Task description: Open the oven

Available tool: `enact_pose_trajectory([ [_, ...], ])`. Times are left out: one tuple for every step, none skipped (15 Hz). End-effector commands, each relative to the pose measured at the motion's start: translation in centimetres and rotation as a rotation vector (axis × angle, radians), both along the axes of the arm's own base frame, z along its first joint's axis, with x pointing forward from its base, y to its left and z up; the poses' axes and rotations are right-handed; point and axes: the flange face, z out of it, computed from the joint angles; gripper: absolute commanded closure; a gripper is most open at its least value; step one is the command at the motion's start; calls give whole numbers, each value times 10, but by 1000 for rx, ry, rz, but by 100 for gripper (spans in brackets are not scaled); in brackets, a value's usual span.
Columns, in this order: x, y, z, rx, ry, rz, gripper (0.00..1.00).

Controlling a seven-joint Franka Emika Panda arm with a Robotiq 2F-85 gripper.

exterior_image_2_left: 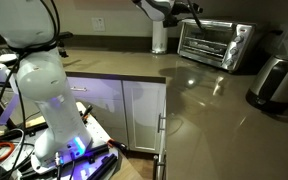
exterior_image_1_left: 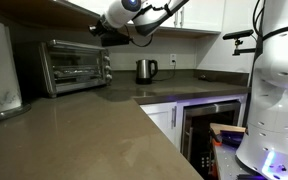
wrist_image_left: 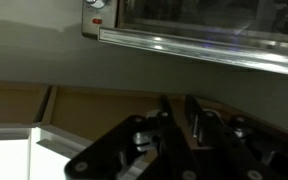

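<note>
The silver toaster oven (exterior_image_1_left: pixel 74 65) stands at the back of the brown counter, its glass door closed; it shows in both exterior views (exterior_image_2_left: pixel 216 42). In the wrist view its door and steel handle bar (wrist_image_left: pixel 204 45) fill the top of the frame, with a knob panel at the upper left. My gripper (exterior_image_1_left: pixel 111 30) hovers in the air in front of the oven and above its door handle, not touching it. In the wrist view the two fingers (wrist_image_left: pixel 181 120) stand close together with nothing between them.
A small steel kettle (exterior_image_1_left: pixel 145 70) stands on the counter next to the oven (exterior_image_2_left: pixel 159 38). A built-in dark glass-door appliance (exterior_image_1_left: pixel 209 125) sits under the counter. A white paper towel roll (exterior_image_2_left: pixel 274 80) stands at the counter's end. The robot's white base (exterior_image_2_left: pixel 56 148) stands beside the counter.
</note>
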Motion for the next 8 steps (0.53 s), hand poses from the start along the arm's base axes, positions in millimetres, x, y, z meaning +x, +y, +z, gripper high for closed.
enact_pose_trajectory([
  [19,-7,-6,6,-27,22,97],
  [23,-9,-8,6,-28,23,100],
  [27,-11,-10,5,-29,25,100],
  [30,-12,-10,0,-33,28,100],
  [34,-15,-10,-5,-36,30,100],
  [37,-17,-10,-10,-39,30,100],
  [40,-19,-9,-13,-43,32,100],
  [44,-21,-10,-16,-44,36,100],
])
